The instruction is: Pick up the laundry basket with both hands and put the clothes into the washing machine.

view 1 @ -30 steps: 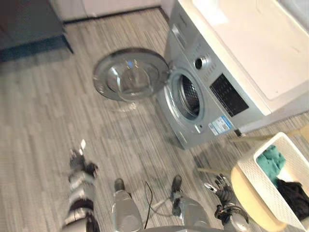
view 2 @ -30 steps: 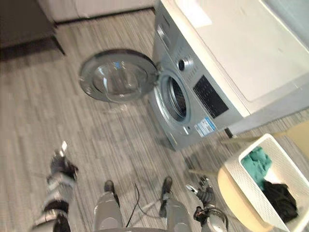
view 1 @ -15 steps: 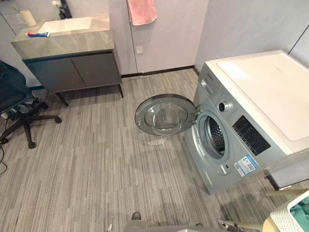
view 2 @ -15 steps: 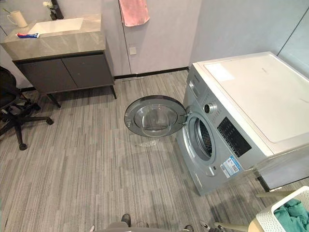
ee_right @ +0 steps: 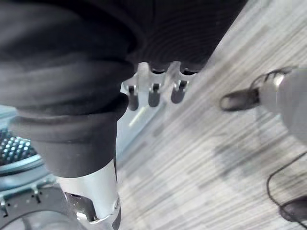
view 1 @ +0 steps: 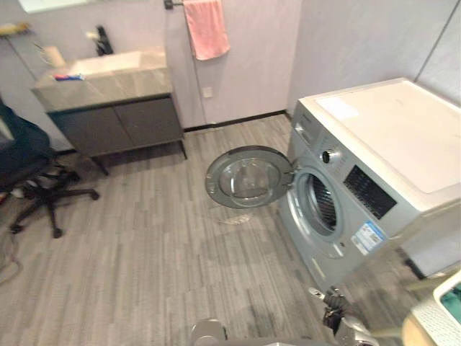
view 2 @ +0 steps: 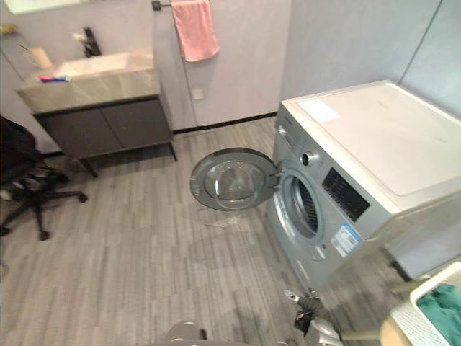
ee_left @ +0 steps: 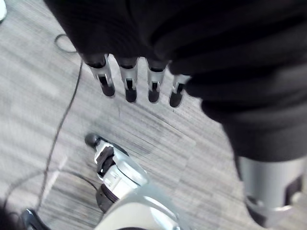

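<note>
The silver washing machine (view 1: 374,158) stands at the right, its round door (view 1: 248,178) swung open to the left and the drum opening (view 1: 322,204) dark. The white laundry basket (view 2: 405,321) sits at the lower right corner on a beige chair (view 2: 391,336), with teal clothes (view 2: 441,306) inside. My right hand (view 1: 333,301) hangs low in front of the machine, left of the basket and apart from it, fingers relaxed. My left hand (ee_left: 129,81) hangs over the floor with straight fingers and holds nothing.
A grey vanity with a sink (view 1: 115,108) stands against the back wall, with a pink towel (view 1: 207,27) hanging to its right. A black office chair (view 1: 32,173) sits at the left. Grey plank floor (view 1: 144,259) spreads between them and the machine.
The camera has tilted up from the floor to the room and shifted a little. My right hand now shows at the lower edge. The machine and basket have not moved.
</note>
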